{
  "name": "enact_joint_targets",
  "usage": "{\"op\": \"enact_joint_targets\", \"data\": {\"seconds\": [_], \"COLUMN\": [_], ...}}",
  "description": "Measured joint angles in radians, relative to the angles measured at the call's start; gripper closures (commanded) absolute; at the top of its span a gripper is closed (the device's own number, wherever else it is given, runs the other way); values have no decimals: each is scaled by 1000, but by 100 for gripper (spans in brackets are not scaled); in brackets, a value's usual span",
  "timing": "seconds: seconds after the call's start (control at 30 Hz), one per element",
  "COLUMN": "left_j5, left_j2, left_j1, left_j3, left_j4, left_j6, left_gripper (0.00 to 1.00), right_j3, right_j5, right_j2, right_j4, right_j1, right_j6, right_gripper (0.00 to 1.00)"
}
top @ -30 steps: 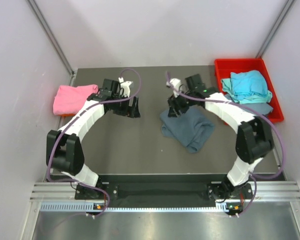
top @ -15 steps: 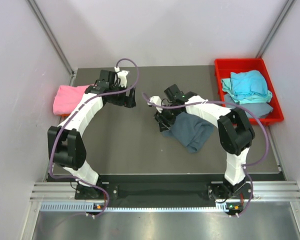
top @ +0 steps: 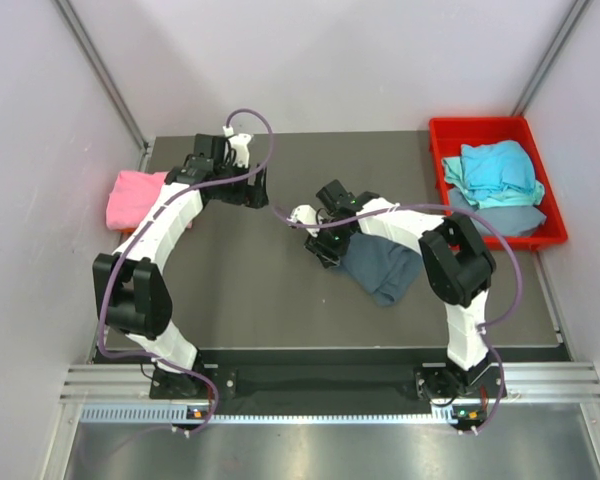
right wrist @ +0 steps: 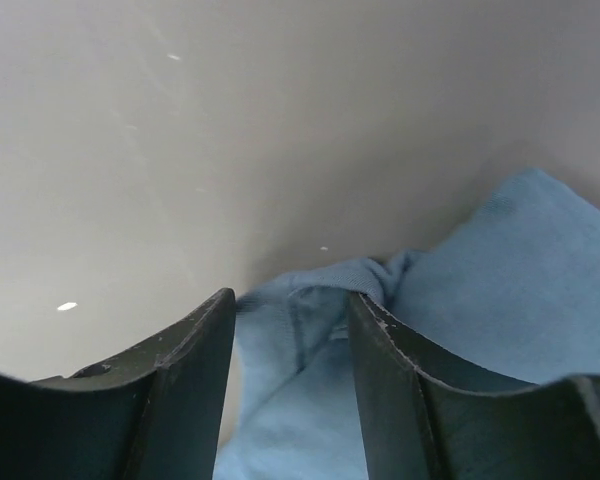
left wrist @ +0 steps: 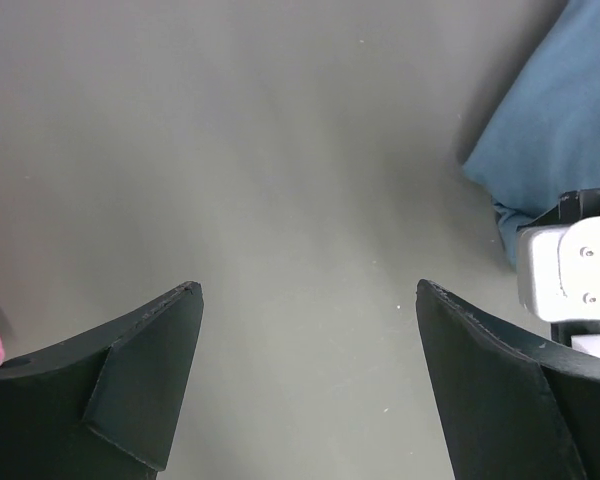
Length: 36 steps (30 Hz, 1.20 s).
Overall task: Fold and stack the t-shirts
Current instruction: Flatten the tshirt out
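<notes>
We see a crumpled slate blue-grey cloth t-shirt (top: 382, 266) lying in a loose heap on the dark grey surface (top: 260, 290), a little right of the middle. The right gripper (top: 324, 246) is down at the heap's left edge, its arm bent sharply back over the cloth. In the right wrist view, the right gripper (right wrist: 292, 300) has its black fingers (right wrist: 180, 400) part-way apart, one on each side of a bunched hem of that shirt (right wrist: 480, 300). The cloth fills the gap, but we cannot tell whether they actually pinch it or only straddle it.

The left gripper (top: 250, 190) is towards the far left of the surface, well apart from the blue-grey heap. Its wrist view shows the left gripper (left wrist: 305, 290) spread wide with nothing between its fingers, only bare surface below. The edge of the blue-grey shirt (left wrist: 570, 110) shows at the top right there.

A pink cloth t-shirt (top: 135, 196) sits folded at the far left edge of the surface, beside the left arm. At the far right corner stands a red plastic bin (top: 442, 135). It holds a rumpled turquoise cloth t-shirt (top: 495, 170) on top of a second slate blue-grey shirt (top: 518, 218).
</notes>
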Motion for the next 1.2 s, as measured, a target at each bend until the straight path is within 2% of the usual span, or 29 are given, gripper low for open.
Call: {"op": "enact_joint_targets", "data": {"seconds": [0.2,0.3,0.33,0.43,0.73,1.0,1.1,1.2], "left_j5": [0,0,0,1,-8,-42,-42,-42], "left_j2": [0,0,0,0,0,18,23,32], "left_j1": [19,26,29,39,88,143,143,142], "left_j3": [0,0,0,0,4,95,102,102], "left_j4": [0,0,0,1,14,35,50,51], "left_j6": [0,0,-3,-12,-63,-109,-117,-127], "left_gripper": [8,8,8,8,8,11,11,11], "right_j3": [29,47,51,53,90,452,589,656], "right_j5": [54,70,72,76,120,140,139,138], "right_j2": [43,56,59,59,23,-54,-87,-129], "right_j4": [0,-3,-5,-4,-24,-58,-34,24], "right_j1": [1,2,2,2,6,6,5,-8], "right_j6": [-14,-21,-24,-28,-63,-87,-81,-58], "right_gripper": [64,81,90,99,100,100,100,100]}}
